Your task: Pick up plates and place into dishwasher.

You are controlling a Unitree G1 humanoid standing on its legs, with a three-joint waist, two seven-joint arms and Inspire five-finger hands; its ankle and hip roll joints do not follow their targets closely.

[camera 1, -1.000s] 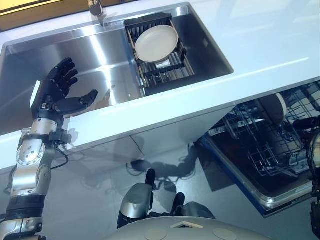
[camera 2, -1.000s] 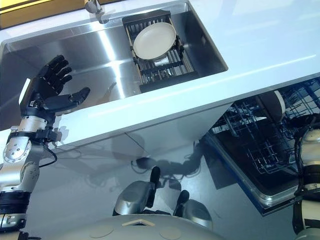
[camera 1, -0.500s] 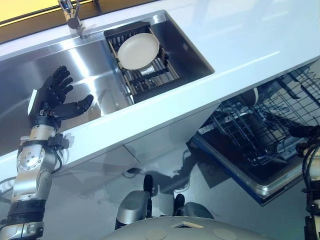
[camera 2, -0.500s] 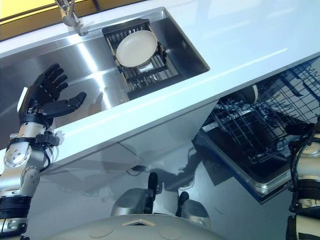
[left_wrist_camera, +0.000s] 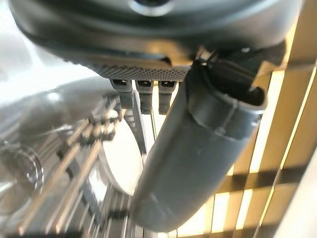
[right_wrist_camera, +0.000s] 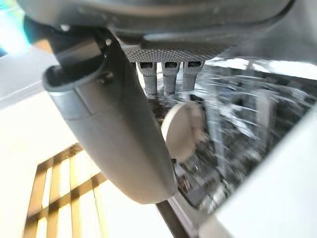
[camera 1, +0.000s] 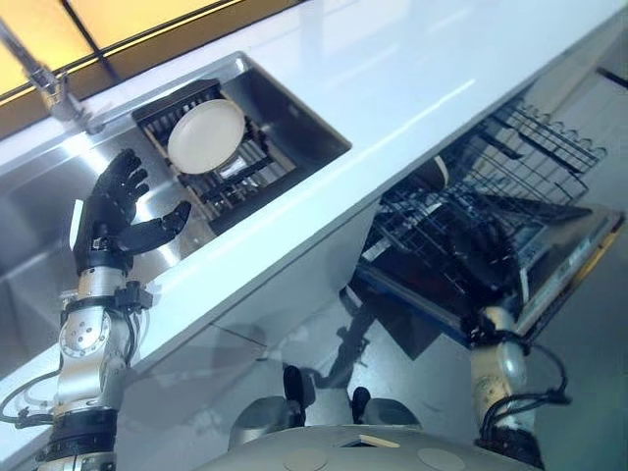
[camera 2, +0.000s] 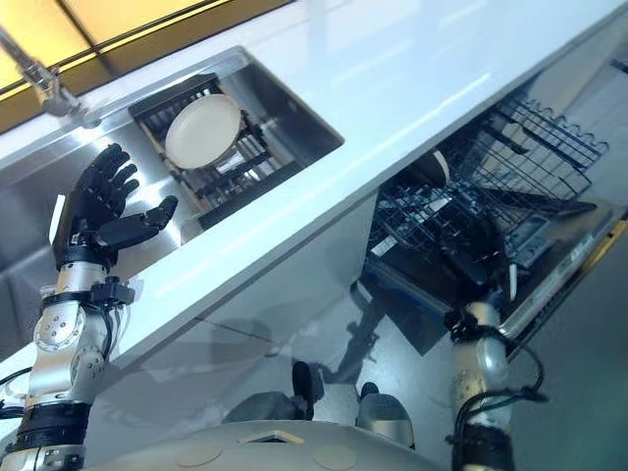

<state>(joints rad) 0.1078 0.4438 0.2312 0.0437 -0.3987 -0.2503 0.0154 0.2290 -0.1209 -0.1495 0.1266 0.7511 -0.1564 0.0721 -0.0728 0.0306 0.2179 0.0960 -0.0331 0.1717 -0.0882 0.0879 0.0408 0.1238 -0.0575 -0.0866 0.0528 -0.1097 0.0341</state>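
Left eye view: the whole picture has swung since a second ago, so the camera turned; sink, rack and plate keep their places relative to each other. The right arm, earlier only at the edge, now comes up from the lower right with the right hand (camera 1: 488, 257) dark against the dishwasher rack (camera 1: 510, 167); fingers cannot be read here. Left hand (camera 1: 116, 211) is raised over the steel sink (camera 1: 39, 235) as before, fingers spread and straight, thumb out, holding nothing. A cream plate (camera 1: 205, 135) lies on the dark dish rack (camera 1: 231, 177) in the sink, well apart from the left hand. A second plate (camera 1: 435, 173) stands on edge in the dishwasher rack under the white table (camera 1: 392, 69).

Right eye view: same scene; tap (camera 2: 44, 80) behind the sink, open dishwasher door (camera 2: 559, 270) at the right.

Left wrist view: left hand open, fingers (left_wrist_camera: 141, 96) straight, thumb (left_wrist_camera: 193, 158) out, touching nothing; the cream plate shows past them on the rack bars.

Right wrist view: right hand open, fingers (right_wrist_camera: 168, 77) straight, thumb (right_wrist_camera: 111, 129) free, empty; the upright plate (right_wrist_camera: 182, 130) sits beyond in the dishwasher rack.
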